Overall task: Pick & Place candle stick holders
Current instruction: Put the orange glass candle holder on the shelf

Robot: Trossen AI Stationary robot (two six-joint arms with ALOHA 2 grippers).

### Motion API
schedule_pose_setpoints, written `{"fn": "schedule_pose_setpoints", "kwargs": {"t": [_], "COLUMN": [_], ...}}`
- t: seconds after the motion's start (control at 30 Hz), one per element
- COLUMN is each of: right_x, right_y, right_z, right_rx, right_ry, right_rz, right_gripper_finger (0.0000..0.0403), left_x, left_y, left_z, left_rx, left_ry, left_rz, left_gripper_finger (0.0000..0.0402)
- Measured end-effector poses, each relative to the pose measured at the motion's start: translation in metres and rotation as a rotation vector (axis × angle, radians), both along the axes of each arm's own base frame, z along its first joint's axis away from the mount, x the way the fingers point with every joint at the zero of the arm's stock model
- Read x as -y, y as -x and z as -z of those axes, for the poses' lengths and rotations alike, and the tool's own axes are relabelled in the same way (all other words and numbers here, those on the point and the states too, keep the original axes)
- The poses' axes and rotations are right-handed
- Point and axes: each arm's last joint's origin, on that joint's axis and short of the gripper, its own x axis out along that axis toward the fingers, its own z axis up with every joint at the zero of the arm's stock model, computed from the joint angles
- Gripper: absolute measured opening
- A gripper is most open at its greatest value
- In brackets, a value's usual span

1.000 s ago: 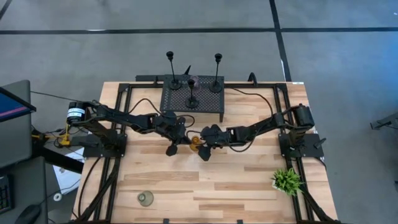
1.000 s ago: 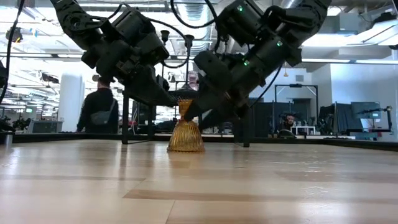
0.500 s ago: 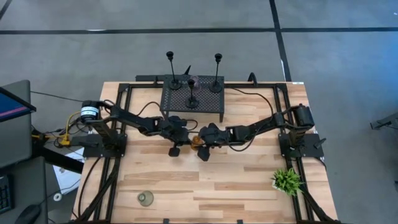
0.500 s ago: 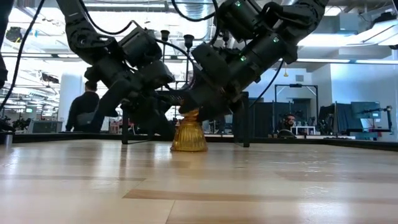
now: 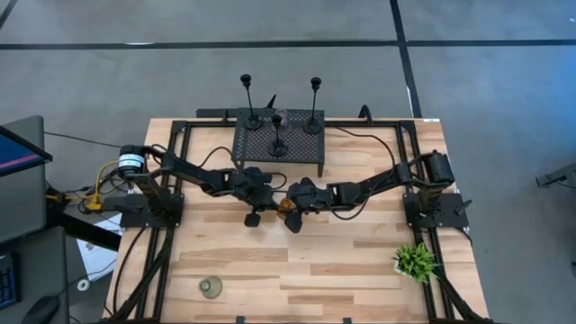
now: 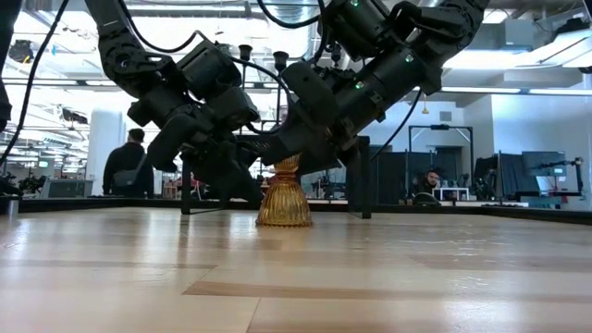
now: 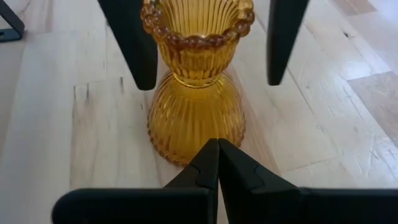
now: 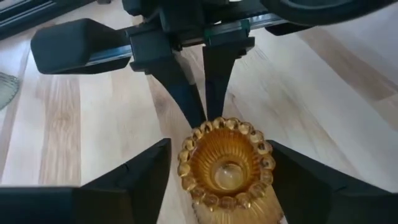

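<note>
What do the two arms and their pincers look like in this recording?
Both arms are dark, jointed, with black cables looping along them. The left arm carries a white-and-blue labelled motor at its base; the right arm shows small green lights. Each pincer has two flat, tapered black fingers.

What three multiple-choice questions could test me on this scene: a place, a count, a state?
1. Where does the amber holder stand? A) floor B) table, between both grippers C) shelf
2. How many slim black holders stand on the rack? A) one B) three C) five
3. The right gripper has its fingers: A) open astride the amber holder B) shut C) gripping a black holder
Answers: B, it stands on wood between the left gripper and the right gripper; B, three stems rise there; A, one finger either side of its cup.
</note>
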Motion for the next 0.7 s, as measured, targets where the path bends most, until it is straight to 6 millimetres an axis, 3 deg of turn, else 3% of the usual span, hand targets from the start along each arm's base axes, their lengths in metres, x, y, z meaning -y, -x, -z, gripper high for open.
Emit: {"fn": "schedule_pose_setpoints", "kwargs": {"t": [0.27, 0.6, 0.7], "right_x": [0.0002, 0.0002, 0.0], "right_y": [-0.0002, 0.0009, 0.0008], "right_z": [-0.0004, -0.0016, -0.0018], "right_rx": [0.005, -0.001, 0.002], "right_ry": [0.005, -0.014, -0.022], "right_rz": [0.006, 0.013, 0.015], "right_gripper_finger": [0.0146, 0.0166, 0.0154], "left_x": [0.0001, -0.0001, -0.0001], "left_y": [0.0, 0.0, 0.0], "left_z": [0.0, 0.0, 0.0], "left_rx": [0.0, 0.0, 0.0], "left_ry": [0.001, 0.0, 0.0], "left_rz": [0.002, -0.001, -0.001], "left_gripper_finger": [0.0007, 0.0007, 0.0007]}}
